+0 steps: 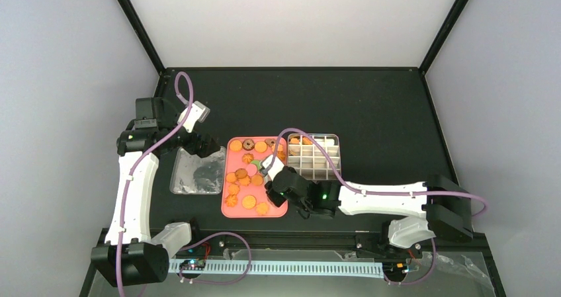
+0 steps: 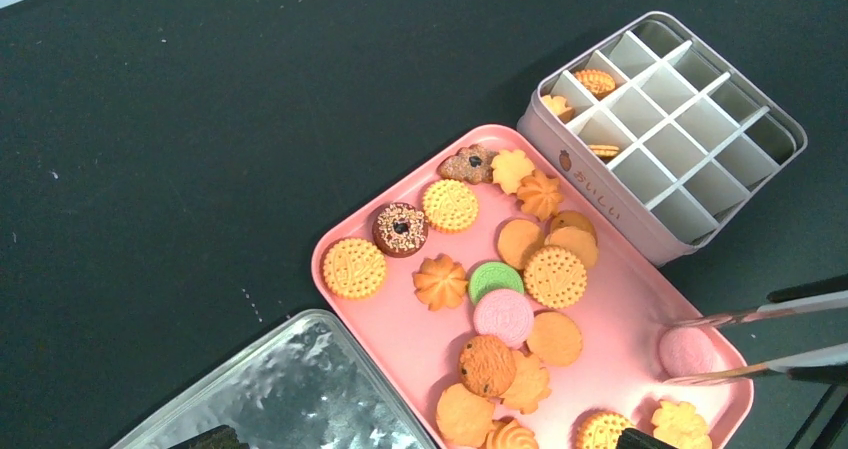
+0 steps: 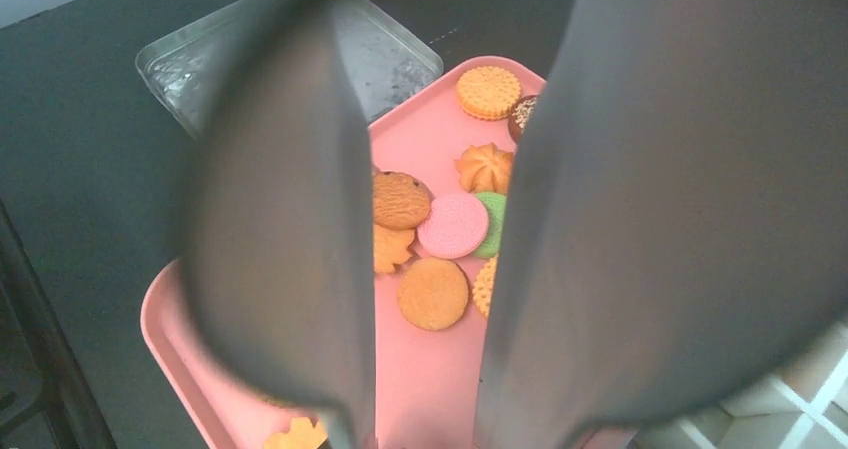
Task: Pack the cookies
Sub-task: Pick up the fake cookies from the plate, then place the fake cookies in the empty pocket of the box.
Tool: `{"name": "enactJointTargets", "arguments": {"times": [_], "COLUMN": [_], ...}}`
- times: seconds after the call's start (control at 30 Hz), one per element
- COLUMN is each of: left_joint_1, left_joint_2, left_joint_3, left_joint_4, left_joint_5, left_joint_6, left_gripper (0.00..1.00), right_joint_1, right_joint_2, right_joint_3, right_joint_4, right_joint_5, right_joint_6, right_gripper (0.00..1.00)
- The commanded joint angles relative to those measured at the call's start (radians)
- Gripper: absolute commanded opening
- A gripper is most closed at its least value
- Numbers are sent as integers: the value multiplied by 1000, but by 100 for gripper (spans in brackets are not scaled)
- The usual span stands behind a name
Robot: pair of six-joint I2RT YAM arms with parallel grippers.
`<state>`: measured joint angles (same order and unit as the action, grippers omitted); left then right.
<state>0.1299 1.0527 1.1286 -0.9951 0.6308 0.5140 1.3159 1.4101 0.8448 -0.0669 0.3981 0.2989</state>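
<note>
Where the next cookie lies: a pink cookie [image 2: 692, 351] sits flat on the tray [image 2: 625, 309], against its right edge in the near half, just apart from the main spread of cookies [image 2: 555, 277].
Reach: the right gripper [image 2: 676, 352] enters low from the right, with the pink cookie between its two thin fingers [image 2: 745, 315], one on each side.
Right jaws: narrow, about a cookie's width apart. Whether they press the rim cannot be told from these views.
Axis: the pink cookie is round, so no long axis needs matching. The line between the fingertips crosses near its middle.
Way to the tin: the tin [image 2: 585, 184] stands just beside the tray's far-right corner, farther and to the right of the pink cookie.
Cells: three by the tin's far-left corner hold cookies, and the others in view show only white dividers.
Nearer arm: the right, plainly. The move looks like a pinch, a lift and a short carry far and right.
Left side: the left gripper [image 1: 206, 145] hangs over the lid [image 1: 195, 171], left of the tray and well apart from the pink cookie. Its jaws are wide and hold nothing.
Risk: thin fingers on a flat, smooth disc may let it tip or slip as it leaves the tray.
</note>
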Motion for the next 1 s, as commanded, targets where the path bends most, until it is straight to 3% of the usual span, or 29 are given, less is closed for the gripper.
{"name": "enactJointTargets", "arguments": {"times": [0.0, 0.33, 0.6, 0.83, 0.97], "left_joint_1": [7, 7, 8, 7, 8], "left_joint_2": [-13, -16, -13, -8, -9], "left_joint_3": [7, 8, 5, 7, 7], "left_joint_4": [-14, -21, -22, -23, -25], "left_joint_5": [23, 24, 27, 32, 27], "left_joint_6": [11, 14, 15, 17, 20], "left_gripper": [99, 99, 99, 99, 99], "right_joint_1": [-43, -304, -573, -665, -683], "right_joint_2": [-76, -233, -220, -142, -99], "right_joint_3": [70, 162, 160, 164, 173], "right_joint_4": [-54, -76, -74, -33, -28], "right_joint_5": [10, -24, -12, -22, -41], "right_joint_6": [-29, -84, -106, -107, -99], "right_gripper": [11, 9, 11, 14, 21]}}
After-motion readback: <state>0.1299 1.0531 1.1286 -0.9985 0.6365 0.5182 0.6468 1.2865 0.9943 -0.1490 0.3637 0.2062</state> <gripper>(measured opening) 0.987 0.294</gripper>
